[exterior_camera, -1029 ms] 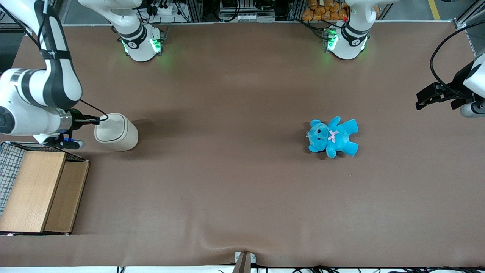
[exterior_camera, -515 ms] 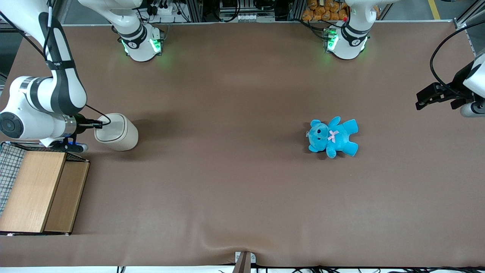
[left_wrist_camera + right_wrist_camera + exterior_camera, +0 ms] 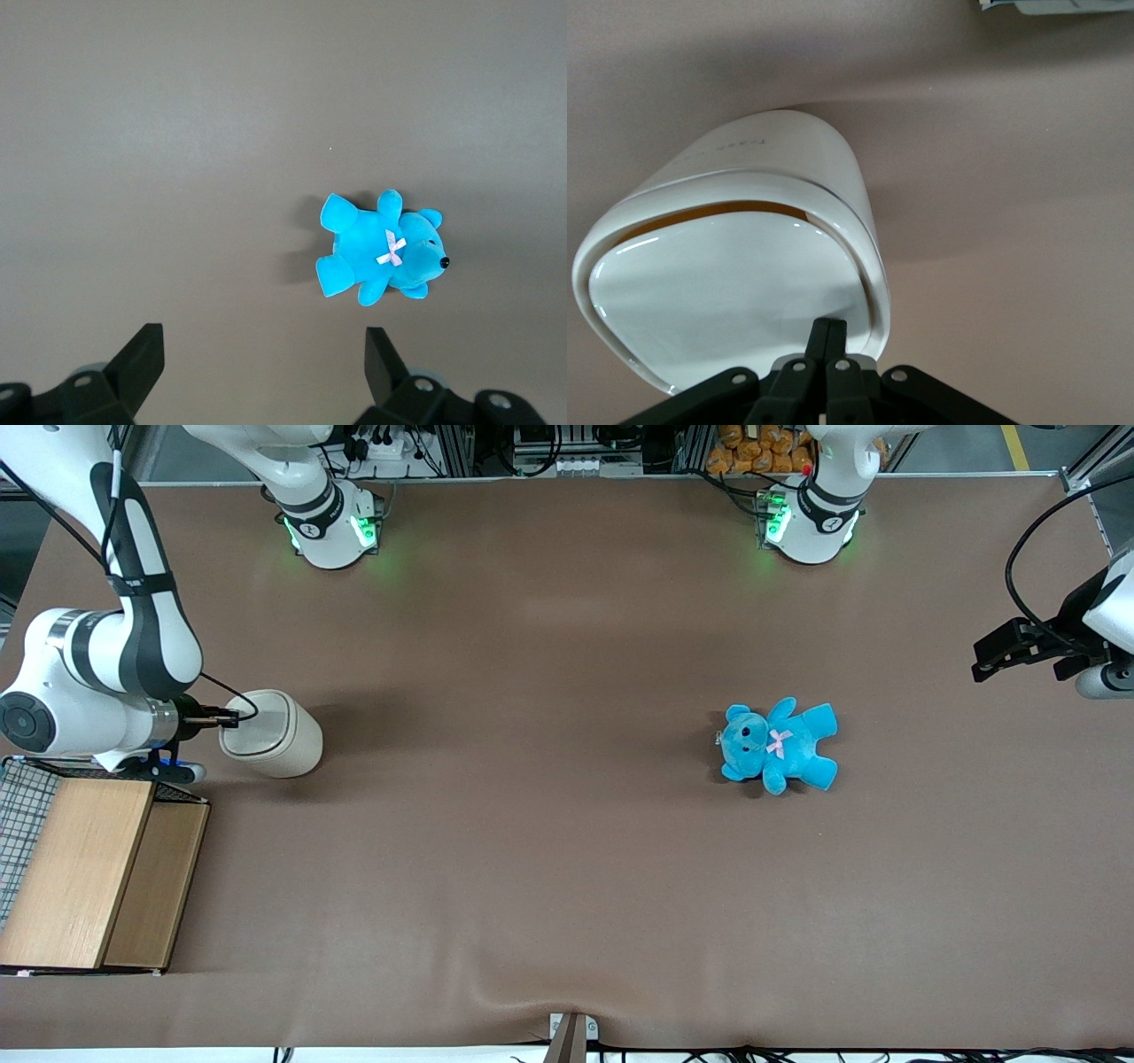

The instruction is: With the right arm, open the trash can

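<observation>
The cream-white trash can (image 3: pixel 276 735) stands on the brown table toward the working arm's end. Its rounded-square lid (image 3: pixel 718 283) shows a thin dark gap along one edge in the right wrist view. The right arm (image 3: pixel 97 664) reaches to it from the side. My gripper (image 3: pixel 226 716) is shut, fingers pressed together, with the tips (image 3: pixel 829 329) resting on the lid's rim at the can's top edge. It holds nothing.
A wood-topped wire basket (image 3: pixel 80 868) stands close to the arm's wrist, nearer the front camera than the trash can. A blue teddy (image 3: pixel 778 744) lies toward the parked arm's end, also in the left wrist view (image 3: pixel 381 257).
The arm's wrist has moved slightly down and toward the table's middle, and the fingertips have settled on the lid's edge. The trash can has not moved.
</observation>
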You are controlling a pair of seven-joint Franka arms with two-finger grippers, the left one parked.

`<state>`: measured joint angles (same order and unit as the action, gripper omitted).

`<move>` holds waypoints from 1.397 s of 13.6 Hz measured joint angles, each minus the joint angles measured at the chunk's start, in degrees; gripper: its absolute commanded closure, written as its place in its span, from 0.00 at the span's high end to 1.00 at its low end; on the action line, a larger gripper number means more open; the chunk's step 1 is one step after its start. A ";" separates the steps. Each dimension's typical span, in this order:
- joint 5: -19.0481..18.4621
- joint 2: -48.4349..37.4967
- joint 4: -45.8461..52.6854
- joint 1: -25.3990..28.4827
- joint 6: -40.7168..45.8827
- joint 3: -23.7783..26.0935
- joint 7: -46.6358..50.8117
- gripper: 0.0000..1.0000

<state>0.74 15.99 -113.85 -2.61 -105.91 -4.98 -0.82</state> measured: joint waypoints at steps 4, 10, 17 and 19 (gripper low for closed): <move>-0.02 -1.87 2.75 0.01 3.79 0.05 -0.20 0.00; -0.03 -7.89 17.51 0.30 16.51 0.54 -0.35 0.00; 0.06 -13.63 24.94 0.37 20.56 1.09 -0.36 0.02; 0.07 -15.13 26.39 0.38 22.89 1.64 -0.36 0.12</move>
<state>0.81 0.86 -87.46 -2.22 -83.01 -3.34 -1.18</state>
